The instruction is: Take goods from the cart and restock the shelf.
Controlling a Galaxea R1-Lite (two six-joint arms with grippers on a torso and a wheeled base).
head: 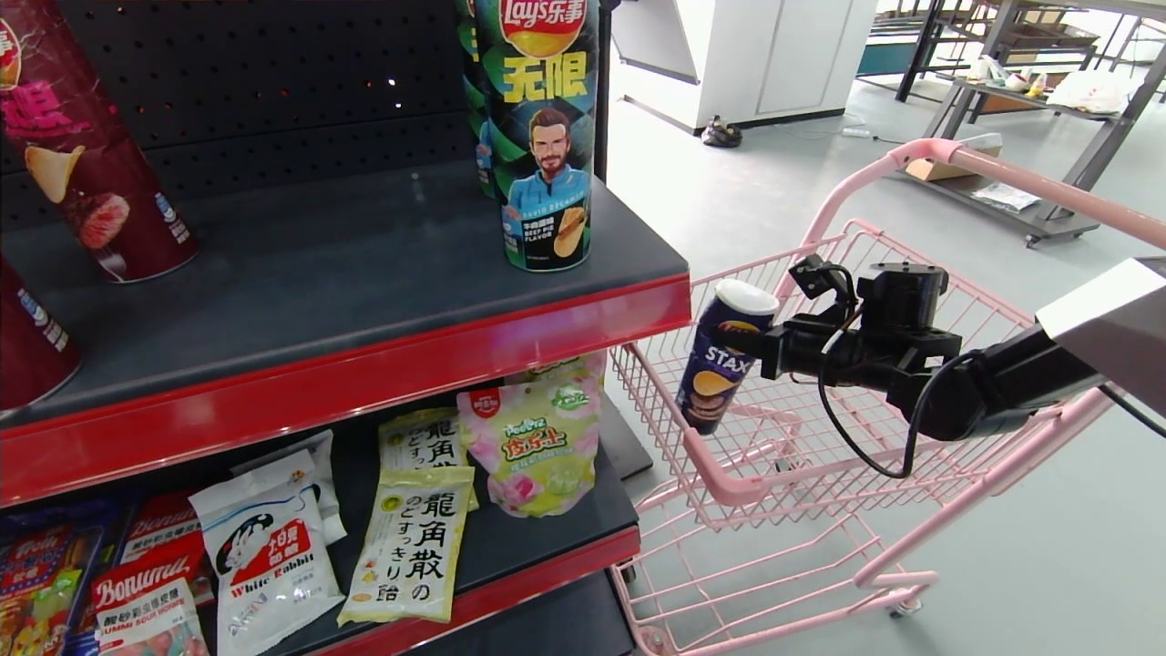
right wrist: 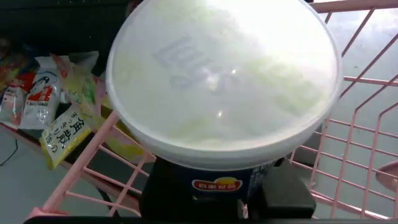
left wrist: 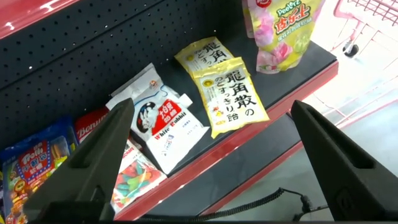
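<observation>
Gripping the blue chip can (head: 713,392) at mid-body, the right gripper (head: 749,351) has its jaws pinched on the tube from both sides. The white lid (right wrist: 224,81) points up and the base rests in the cart. The can sits between the fingers a little tilted, its top leaning away from the shelf. It stands in the basket of the pink cart (head: 824,239), at the corner nearest the shelf. It is near the red front edge (head: 455,351) of the upper shelf board (head: 364,246) and not touching it. In the right wrist view the lid lies close under the camera, with the pink wire of the cart beneath and around it.

On the upper board stand a green chip can (head: 545,137) near the end and a dark red can (head: 91,173) farther along, both upright.

The left gripper (left wrist: 211,106) hangs before the lower shelf (left wrist: 311,62) with its jaws spread wide and nothing between them. Past its dark fingers (left wrist: 109,146) lie flat bags: a yellow one (left wrist: 231,93), a white one (left wrist: 163,121) beside it, and a pink and green pouch (left wrist: 281,28) leaning at the shelf's end.
</observation>
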